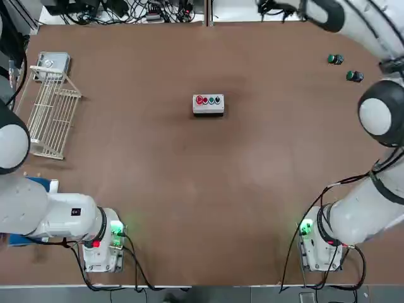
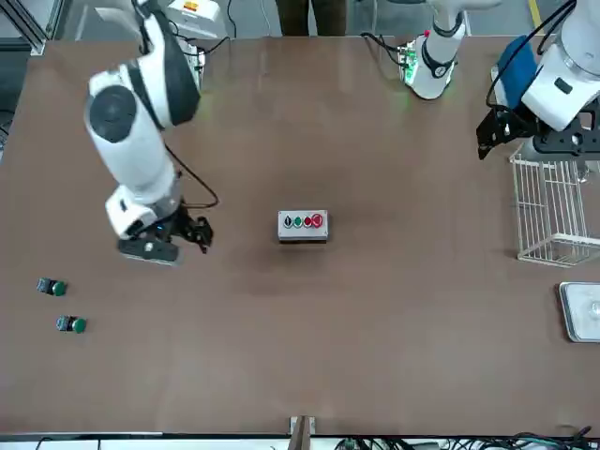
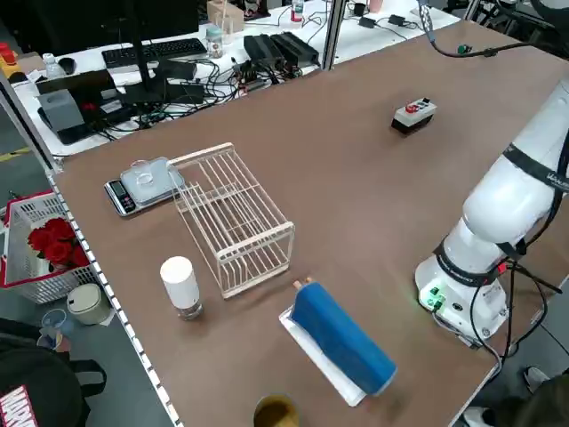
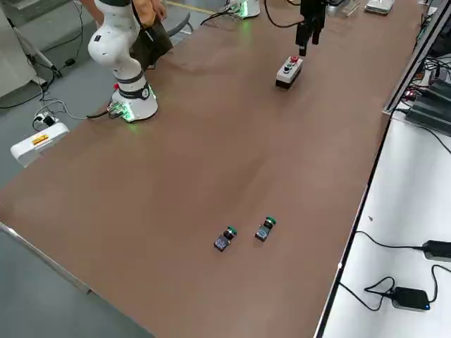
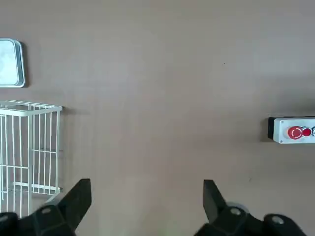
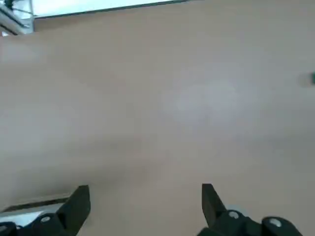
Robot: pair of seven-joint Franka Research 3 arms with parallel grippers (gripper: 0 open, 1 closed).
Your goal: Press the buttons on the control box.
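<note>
The control box (image 1: pixel 208 105) sits mid-table, a small grey box whose row of buttons (image 1: pixel 208 100) faces up: large red, small red, green, dark. It also shows in the front view (image 2: pixel 303 226) and at the edge of the left wrist view (image 5: pixel 294 130). My right gripper (image 2: pixel 194 233) hangs open well above the table on the box's right side, touching nothing; the right wrist view (image 6: pixel 145 189) shows only bare table between its fingers. My left gripper (image 2: pixel 491 129) is open over the table's left side, near the wire rack, fingers spread wide (image 5: pixel 146 189).
A white wire rack (image 1: pixel 50 113) lies at the left edge with a small scale (image 1: pixel 53 61) behind it. Two loose green-capped black buttons (image 1: pixel 335 59) (image 1: pixel 355 76) lie at the far right. A blue object (image 3: pixel 342 338) and a white cylinder (image 3: pixel 180 285) stand near the left arm's base.
</note>
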